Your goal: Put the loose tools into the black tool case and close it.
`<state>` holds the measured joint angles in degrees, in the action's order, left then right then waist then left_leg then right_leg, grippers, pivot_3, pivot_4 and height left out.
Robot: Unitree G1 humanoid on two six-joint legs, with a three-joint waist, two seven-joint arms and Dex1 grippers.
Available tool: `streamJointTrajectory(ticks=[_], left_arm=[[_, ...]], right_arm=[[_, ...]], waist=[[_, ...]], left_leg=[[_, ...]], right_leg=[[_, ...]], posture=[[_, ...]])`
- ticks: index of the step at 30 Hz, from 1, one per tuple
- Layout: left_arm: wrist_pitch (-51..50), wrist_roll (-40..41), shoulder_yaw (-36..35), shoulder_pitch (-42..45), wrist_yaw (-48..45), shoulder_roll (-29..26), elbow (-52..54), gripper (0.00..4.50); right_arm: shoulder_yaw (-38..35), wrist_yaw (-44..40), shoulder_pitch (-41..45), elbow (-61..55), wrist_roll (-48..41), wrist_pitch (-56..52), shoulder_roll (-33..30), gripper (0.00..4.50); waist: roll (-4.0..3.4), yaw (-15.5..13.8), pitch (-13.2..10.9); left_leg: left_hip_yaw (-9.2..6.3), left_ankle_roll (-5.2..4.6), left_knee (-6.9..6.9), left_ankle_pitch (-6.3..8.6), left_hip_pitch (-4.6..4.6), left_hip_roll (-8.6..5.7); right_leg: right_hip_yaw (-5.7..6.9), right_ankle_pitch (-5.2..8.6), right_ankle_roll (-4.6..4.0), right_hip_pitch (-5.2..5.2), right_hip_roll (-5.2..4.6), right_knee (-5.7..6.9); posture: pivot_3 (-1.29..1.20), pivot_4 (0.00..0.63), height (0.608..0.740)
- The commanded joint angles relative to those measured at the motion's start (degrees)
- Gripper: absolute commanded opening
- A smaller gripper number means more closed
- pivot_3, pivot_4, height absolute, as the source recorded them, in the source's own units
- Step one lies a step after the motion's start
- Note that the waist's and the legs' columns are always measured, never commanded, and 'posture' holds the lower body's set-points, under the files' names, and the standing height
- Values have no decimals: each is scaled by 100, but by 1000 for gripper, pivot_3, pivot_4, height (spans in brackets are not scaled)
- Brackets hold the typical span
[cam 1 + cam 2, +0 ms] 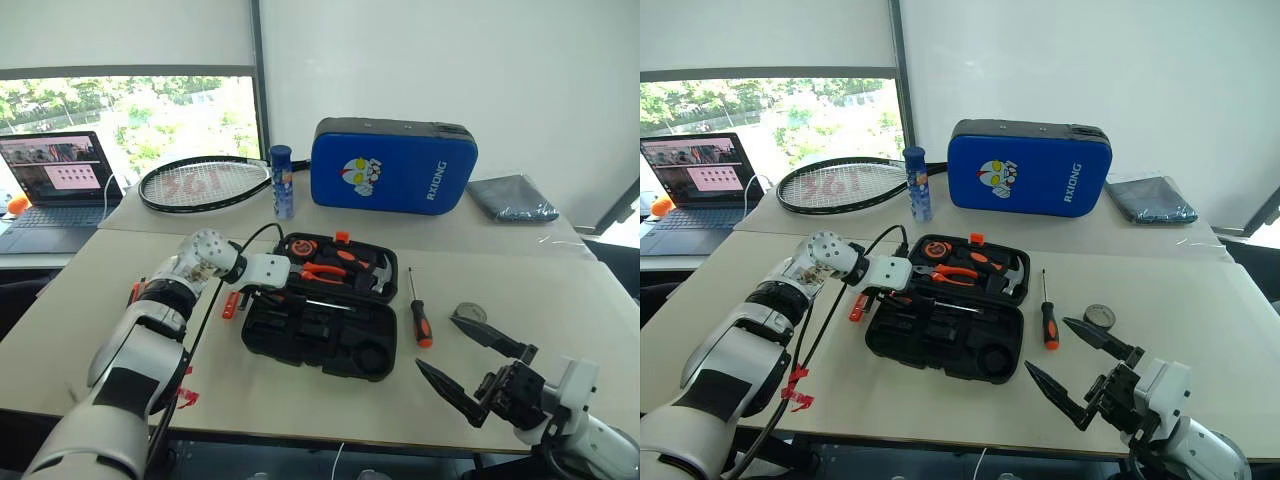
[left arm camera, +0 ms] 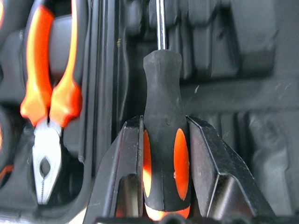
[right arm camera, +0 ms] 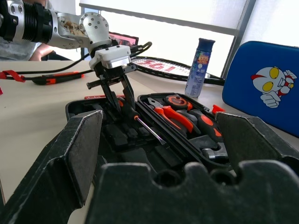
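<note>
I see my left pincer (image 2: 163, 163) clamped on a screwdriver (image 2: 163, 116), holding it over the near half of the open case (image 1: 320, 345) at worktop (image 1: 300, 400) centre. Pliers (image 1: 322, 271) sit in the far half. A second screwdriver (image 1: 419, 310) lies just right of the case. My right pincer (image 1: 470, 362) hangs spread wide, gripping nothing.

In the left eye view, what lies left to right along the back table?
Laptop → tennis racket → blue bottle → blue padded case → folded grey cloth.
</note>
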<state>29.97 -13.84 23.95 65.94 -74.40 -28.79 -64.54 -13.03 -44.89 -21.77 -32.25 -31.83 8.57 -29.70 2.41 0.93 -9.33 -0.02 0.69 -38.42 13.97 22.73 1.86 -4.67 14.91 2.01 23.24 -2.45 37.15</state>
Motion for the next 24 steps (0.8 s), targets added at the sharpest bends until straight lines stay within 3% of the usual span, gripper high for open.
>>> streamJointTrajectory(ticks=[1,11,13,16,19,24], left_arm=[[186,-229,0,237,278,75,-200,902],[243,-461,-63,400,461,252,-441,902],[205,-457,-86,422,413,254,-442,1906],[523,-390,-194,495,613,245,-375,2650],[590,144,-595,538,294,305,-205,3808],[323,804,-1104,361,-399,201,92,3808]], right_arm=[[-76,47,-83,-246,42,72,46,4500],[33,-4,-186,-257,115,93,147,4500],[61,8,-174,-262,117,73,147,4500],[123,10,-164,-274,108,31,143,4500],[163,7,-165,-286,98,-2,129,4500],[187,-13,-104,-238,82,-49,97,4500]], waist=[[0,-2,0],[0,-23,0],[0,-20,0],[-3,-54,1],[-2,-47,1],[-2,-11,1]], left_leg=[[0,0,-1,0,0,0],[-8,0,-33,0,11,1],[-8,0,-38,0,13,0],[-10,0,-41,0,9,-1],[-11,0,-44,0,14,0],[-12,-2,-41,1,19,0]], right_leg=[[0,-1,1,0,0,0],[9,-5,8,-3,0,7],[9,-7,11,-3,0,7],[12,-7,12,-13,-1,7],[11,-9,14,-9,0,6],[12,-10,12,-4,0,5]], posture=[[0,150,740],[0,150,740],[0,150,740],[0,150,740],[0,150,740],[0,150,740]])
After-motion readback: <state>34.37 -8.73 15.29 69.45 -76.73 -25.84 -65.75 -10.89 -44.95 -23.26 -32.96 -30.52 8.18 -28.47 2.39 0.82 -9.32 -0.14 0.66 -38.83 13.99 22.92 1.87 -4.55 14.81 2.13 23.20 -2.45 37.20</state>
